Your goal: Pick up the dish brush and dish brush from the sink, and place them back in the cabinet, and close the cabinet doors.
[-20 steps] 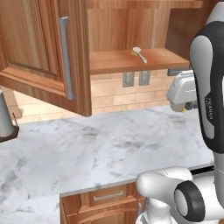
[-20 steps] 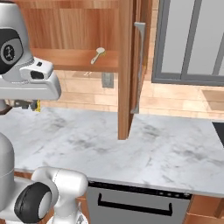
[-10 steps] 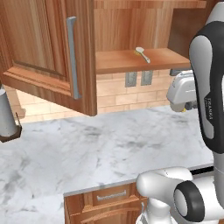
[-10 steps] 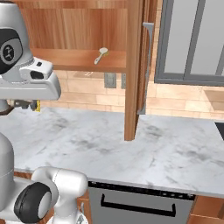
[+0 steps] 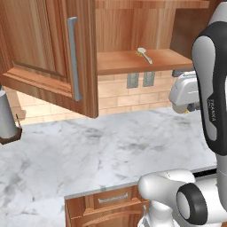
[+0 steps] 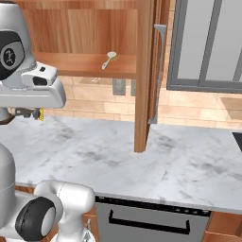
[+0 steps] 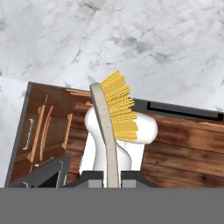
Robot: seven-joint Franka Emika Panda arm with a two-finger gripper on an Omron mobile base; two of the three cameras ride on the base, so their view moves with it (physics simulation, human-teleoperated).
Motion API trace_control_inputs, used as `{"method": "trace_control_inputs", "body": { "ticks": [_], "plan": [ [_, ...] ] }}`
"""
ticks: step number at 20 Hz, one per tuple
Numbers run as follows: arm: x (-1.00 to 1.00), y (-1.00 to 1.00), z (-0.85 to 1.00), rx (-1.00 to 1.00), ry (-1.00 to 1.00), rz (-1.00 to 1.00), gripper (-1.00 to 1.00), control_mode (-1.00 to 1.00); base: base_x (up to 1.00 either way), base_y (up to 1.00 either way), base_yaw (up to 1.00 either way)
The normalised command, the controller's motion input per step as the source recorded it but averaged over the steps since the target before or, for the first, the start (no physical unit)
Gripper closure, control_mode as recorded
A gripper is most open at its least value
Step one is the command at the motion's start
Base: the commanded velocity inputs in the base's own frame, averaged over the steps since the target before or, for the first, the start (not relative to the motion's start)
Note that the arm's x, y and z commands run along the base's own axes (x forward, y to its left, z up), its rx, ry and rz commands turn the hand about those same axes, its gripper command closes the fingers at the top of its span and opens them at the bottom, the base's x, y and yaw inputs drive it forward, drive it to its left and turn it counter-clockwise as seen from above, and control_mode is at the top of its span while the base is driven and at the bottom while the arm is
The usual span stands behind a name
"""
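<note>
Dish brushes sit in two places. At the left of the left base view, the reddish-brown panelled cabinet door with its long silver bar handle hangs open over the white marble counter. Right of it, a small tan brush with a round white head lies on the cabinet's wooden shelf. In the hand view, the gripper is clamped tight on the tan handle of a yellow-bristled brush, above the counter edge.
</note>
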Motion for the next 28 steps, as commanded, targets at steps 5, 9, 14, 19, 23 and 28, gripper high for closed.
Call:
{"method": "trace_control_inputs", "body": {
  "ticks": [5,9,14,19,23,28],
  "plan": [
    [0.0,0.0,0.0,0.0,0.0,0.0,1.0,1.0,0.3,0.0,0.0],
    [0.0,0.0,0.0,0.0,0.0,0.0,1.0,1.0,0.26,0.0,0.0],
    [0.0,0.0,0.0,0.0,0.0,0.0,1.0,1.0,0.02,0.0,0.0],
    [0.0,0.0,0.0,0.0,0.0,0.0,1.0,-1.0,0.0,0.0,0.0],
    [0.0,0.01,0.0,-0.01,-0.07,0.0,1.0,-1.0,0.0,0.0,0.0],
    [0.0,0.0,0.0,0.0,-0.09,0.0,1.0,-1.0,0.0,0.0,0.0]
  ]
}}
